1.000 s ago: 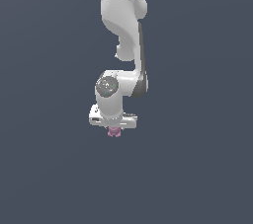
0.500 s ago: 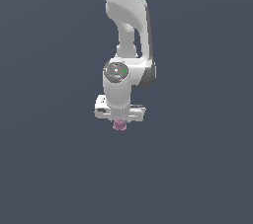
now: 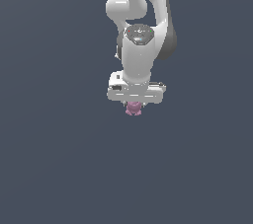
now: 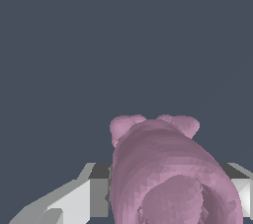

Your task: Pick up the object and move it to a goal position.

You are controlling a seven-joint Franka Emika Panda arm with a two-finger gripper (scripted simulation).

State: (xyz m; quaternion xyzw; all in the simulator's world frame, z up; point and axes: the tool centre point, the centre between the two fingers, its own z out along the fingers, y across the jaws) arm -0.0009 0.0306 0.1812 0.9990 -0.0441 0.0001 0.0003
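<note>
While the arm (image 3: 143, 25) is pointing straight down, the tool (image 3: 133, 105) is squeezing the pink figurine (image 3: 133, 109) between its fingers (image 4: 81, 198), closed tight on both sides, and the figurine is hanging beneath the white hand, knobs pointing away from the wrist camera.

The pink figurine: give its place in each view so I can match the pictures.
Exterior view: the pink figurine hangs just below the gripper, near the picture's middle.
Wrist view: the figurine looms large and close, between the two grey fingers.
Shared landmark: the gripper holding it.
</note>
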